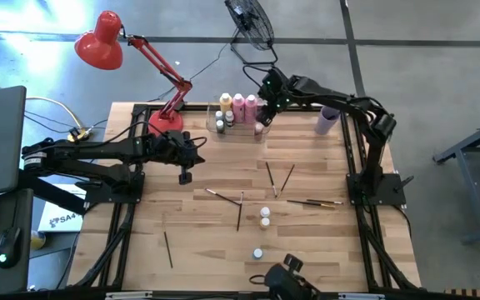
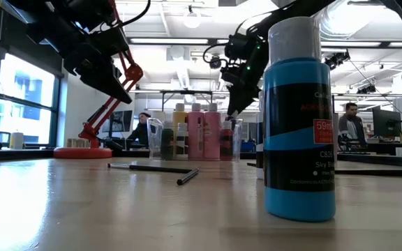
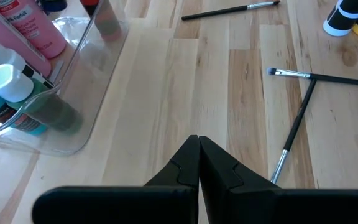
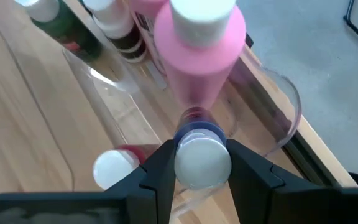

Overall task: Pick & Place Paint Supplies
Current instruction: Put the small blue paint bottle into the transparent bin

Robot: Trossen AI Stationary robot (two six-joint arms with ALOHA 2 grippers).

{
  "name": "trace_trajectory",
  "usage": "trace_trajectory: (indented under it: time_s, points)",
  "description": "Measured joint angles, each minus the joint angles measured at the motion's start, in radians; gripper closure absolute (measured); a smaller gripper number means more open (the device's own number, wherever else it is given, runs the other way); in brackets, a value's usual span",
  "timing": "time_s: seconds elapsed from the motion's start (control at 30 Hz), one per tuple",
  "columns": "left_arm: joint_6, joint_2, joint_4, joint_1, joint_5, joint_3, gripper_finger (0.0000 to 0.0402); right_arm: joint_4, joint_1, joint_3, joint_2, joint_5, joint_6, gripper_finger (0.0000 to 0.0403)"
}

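Nearest the low camera, blue bottle [image 2: 299,118] reads "Sky"; right fingers [image 4: 156,169] pinch white-capped bottle [image 4: 202,159]; left fingers [image 3: 197,163] closed.

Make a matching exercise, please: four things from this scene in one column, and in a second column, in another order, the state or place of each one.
Column one:
1. left gripper
2. right gripper
3. sky blue bottle
4. red desk lamp

Column two:
A. closest to the low camera, standing upright on the table
B. at the table's far left corner
C. fingers shut, holding nothing, above bare wood
D. clamped on a small white-capped bottle over the clear bin

Pairs: 1-C, 2-D, 3-A, 4-B
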Motion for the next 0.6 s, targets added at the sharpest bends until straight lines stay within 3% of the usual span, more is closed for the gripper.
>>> trace_trajectory:
  time_s: [0.6]
  points:
    - [0.002, 0.000, -0.001, 0.000, 0.000, 0.000, 0.0402, 0.011, -0.005, 0.000, 0.064, 0.000, -0.018, 0.0287]
